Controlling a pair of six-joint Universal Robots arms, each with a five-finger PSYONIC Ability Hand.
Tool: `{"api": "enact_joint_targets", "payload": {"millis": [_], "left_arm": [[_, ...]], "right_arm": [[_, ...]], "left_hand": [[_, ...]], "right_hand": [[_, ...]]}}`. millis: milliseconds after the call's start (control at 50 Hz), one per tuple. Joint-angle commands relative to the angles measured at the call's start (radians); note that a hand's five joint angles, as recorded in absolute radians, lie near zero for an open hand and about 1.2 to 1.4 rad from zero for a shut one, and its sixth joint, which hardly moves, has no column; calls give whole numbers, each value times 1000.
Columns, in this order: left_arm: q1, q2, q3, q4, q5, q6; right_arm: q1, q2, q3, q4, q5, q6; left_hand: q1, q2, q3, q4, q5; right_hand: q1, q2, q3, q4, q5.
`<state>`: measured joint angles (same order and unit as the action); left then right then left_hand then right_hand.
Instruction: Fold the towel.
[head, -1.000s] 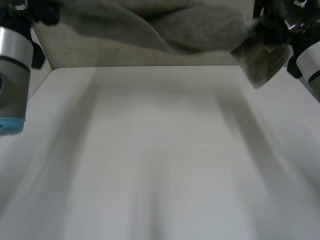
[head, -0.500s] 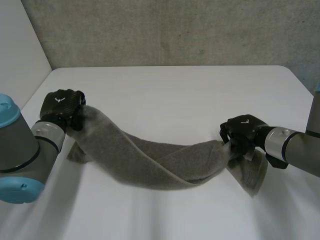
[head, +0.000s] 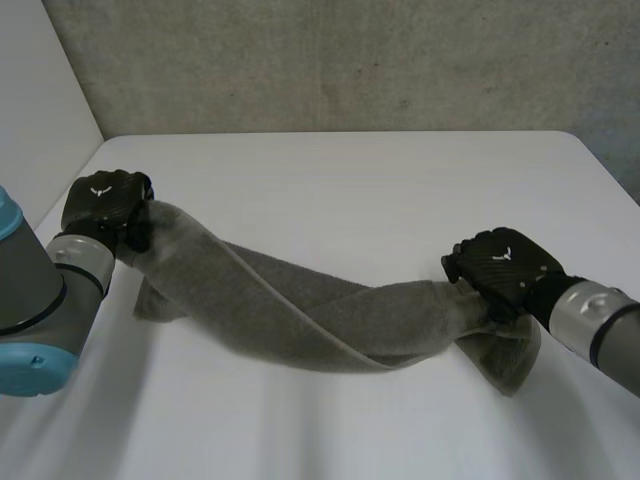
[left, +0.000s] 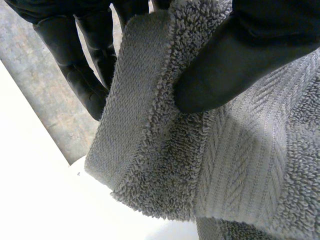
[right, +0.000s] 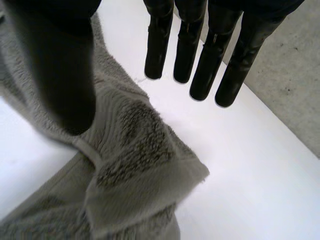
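A grey towel (head: 320, 315) lies twisted like a rope across the white table (head: 360, 190), stretched between both hands. My left hand (head: 105, 205) is at the towel's left end, just above the table. In the left wrist view its thumb (left: 240, 55) pinches the hemmed towel edge (left: 165, 150) against the fingers (left: 80, 60). My right hand (head: 505, 270) sits over the towel's right end. In the right wrist view its fingers (right: 200, 50) are straight and clear of the cloth. Its thumb (right: 65, 75) hangs over the crumpled towel corner (right: 135, 165), which rests on the table.
A grey wall (head: 340, 60) stands behind the table's far edge. The table's left edge (head: 75, 180) runs close to my left hand. Bare tabletop lies beyond and in front of the towel.
The towel was held up high one second ago and has come down onto the table. Since half a second ago my right hand's fingers have straightened off the cloth; the left hand shifted slightly left.
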<state>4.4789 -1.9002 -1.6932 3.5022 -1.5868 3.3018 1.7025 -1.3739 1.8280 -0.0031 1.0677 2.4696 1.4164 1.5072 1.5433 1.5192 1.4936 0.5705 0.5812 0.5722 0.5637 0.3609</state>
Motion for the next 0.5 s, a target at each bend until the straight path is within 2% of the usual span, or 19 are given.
{"api": "enact_joint_targets", "payload": {"millis": [20, 200, 380, 500], "left_arm": [[-4, 6, -6, 0, -1, 1], [-1, 1, -11, 0, -1, -2], [-1, -2, -11, 0, -1, -5], [-1, -3, -14, 0, -1, -5]], "right_arm": [[-46, -91, 118, 2, -24, -142], [-139, -132, 229, -61, -132, -167], [-173, -111, 275, -216, -149, -167], [-164, -19, 249, -267, -144, -169]], "left_hand": [[-20, -111, -147, -123, -272], [-20, -111, -147, -123, -272], [-20, -111, -147, -123, -272], [-20, -111, -147, -123, -272]], "right_hand": [[-206, -217, -208, -199, -171], [-227, -238, -229, -220, -192], [-207, -217, -208, -200, -172], [-168, -179, -170, -162, -133]]}}
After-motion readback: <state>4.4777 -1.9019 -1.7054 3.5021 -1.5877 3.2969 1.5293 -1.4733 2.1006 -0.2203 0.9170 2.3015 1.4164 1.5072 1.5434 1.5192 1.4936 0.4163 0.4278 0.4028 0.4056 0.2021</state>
